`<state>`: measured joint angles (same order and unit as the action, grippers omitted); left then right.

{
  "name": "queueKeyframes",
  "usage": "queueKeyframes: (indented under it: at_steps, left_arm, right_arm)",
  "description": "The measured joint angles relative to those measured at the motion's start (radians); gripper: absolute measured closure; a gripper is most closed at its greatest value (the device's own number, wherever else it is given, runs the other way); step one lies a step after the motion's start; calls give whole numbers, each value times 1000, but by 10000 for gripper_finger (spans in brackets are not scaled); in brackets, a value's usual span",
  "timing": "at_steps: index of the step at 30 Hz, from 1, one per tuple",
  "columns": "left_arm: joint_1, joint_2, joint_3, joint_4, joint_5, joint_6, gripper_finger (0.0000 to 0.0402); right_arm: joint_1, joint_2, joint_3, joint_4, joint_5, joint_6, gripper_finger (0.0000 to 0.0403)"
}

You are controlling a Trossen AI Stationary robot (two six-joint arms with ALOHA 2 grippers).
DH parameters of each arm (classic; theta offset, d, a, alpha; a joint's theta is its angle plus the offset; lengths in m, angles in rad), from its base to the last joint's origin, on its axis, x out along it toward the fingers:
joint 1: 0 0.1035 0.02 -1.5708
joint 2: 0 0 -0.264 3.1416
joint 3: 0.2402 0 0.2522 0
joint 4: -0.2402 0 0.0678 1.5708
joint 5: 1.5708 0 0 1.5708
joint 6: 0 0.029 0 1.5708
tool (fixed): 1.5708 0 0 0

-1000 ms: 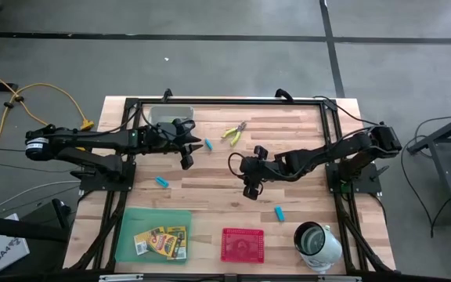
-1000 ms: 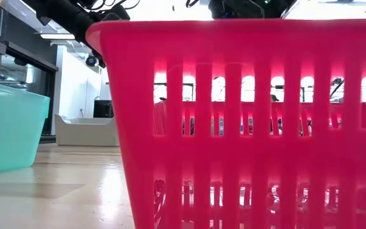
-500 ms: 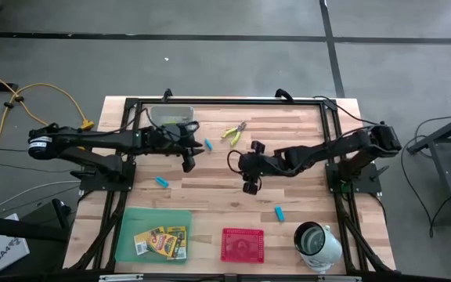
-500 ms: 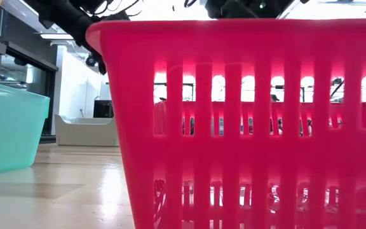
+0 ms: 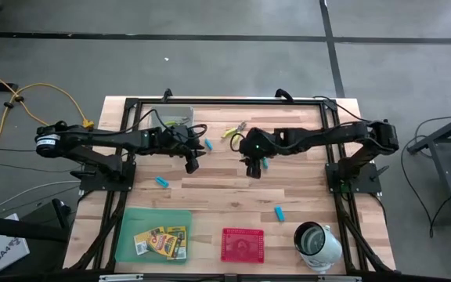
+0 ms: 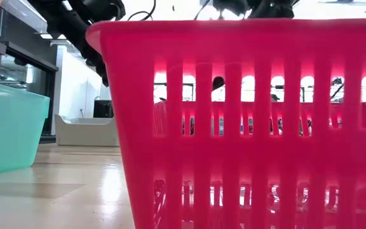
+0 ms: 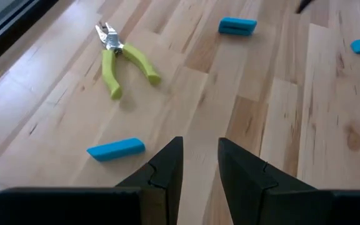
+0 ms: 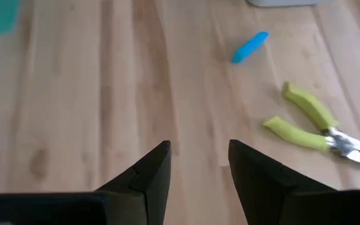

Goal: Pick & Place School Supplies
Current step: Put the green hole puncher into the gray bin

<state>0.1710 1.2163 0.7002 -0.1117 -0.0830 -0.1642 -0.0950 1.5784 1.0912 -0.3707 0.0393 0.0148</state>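
A: Where's the right gripper (image 5: 254, 168)?

B: Over bare wood at the far middle of the table, fingers (image 8: 147, 177) apart and holding nothing. Just ahead of it lie the pliers (image 8: 318, 127), and past them a blue piece (image 8: 250, 47). From above, another blue piece (image 5: 264, 163) sits right at its tip.

A: And the left gripper (image 5: 192, 162)?

B: Also empty, its fingers (image 7: 167, 167) slightly parted. A blue piece (image 7: 115, 149) lies just beside it, with the pliers (image 7: 123, 59) beyond. The two grippers face each other across those pliers (image 5: 234, 132).

A: So what's the step?

B: My guess is the right arm is lining up on the pliers. To do it well, I'd centre the fingers over the two yellow-green handles near where they join, come straight down, and close across both so they can't scissor.

A: Any risks?

B: The left gripper is near, so only one arm should reach in. The nearby blue piece could be nudged.

A: The rest?

B: More blue pieces (image 5: 279, 212) lie well apart, and crayon boxes (image 5: 161, 240) already sit in the green tray (image 5: 125, 227). The red tray (image 5: 242, 244) looks empty.
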Motion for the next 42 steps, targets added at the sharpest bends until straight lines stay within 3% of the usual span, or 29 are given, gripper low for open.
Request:
queueKeyframes:
  at_steps: [13,24,28,42]
  left_arm:
    - [0,0,0,52,0,-23,307]
    - [22,11,0,79,2,36,307]
    - [67,26,0,91,1,37,307]
    - [101,19,0,144,51,37,307]
  right_arm:
    - [-84,0,0,-62,-65,-223,250]
    - [-96,0,0,-44,-14,-211,250]
    - [-137,5,3,-7,-58,-232,250]
    - [-238,286,347,-239,-76,-462,250]
